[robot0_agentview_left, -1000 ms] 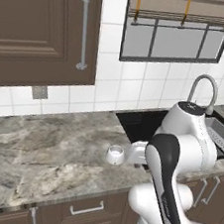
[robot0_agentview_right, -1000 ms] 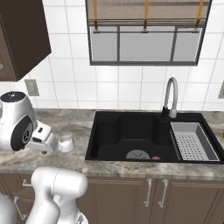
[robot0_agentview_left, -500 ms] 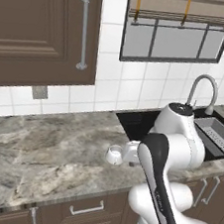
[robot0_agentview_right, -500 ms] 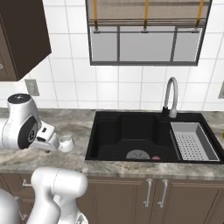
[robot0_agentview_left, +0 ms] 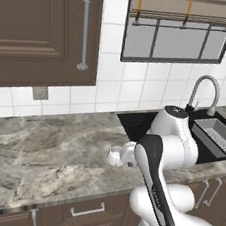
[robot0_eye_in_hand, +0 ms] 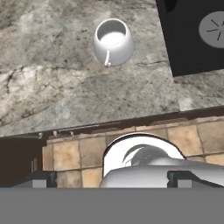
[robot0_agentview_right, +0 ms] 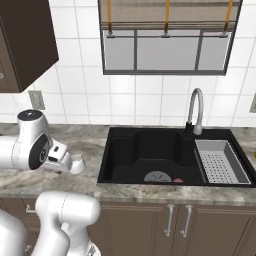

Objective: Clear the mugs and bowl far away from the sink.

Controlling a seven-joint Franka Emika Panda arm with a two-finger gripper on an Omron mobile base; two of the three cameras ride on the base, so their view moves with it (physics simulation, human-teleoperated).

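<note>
Marble counter (robot0_agentview_left: pixel 39 151) left of sink (robot0_agentview_right: pixel 150 155). Arm folded low, gripper (robot0_eye_in_hand: pixel 112 178) fully spread, holding nothing, hovering above white mug (robot0_eye_in_hand: pixel 113 41) standing upright just beside sink's corner.

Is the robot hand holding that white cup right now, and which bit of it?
No, nothing is held. The white mug stands alone on the counter, away from the open gripper.
</note>
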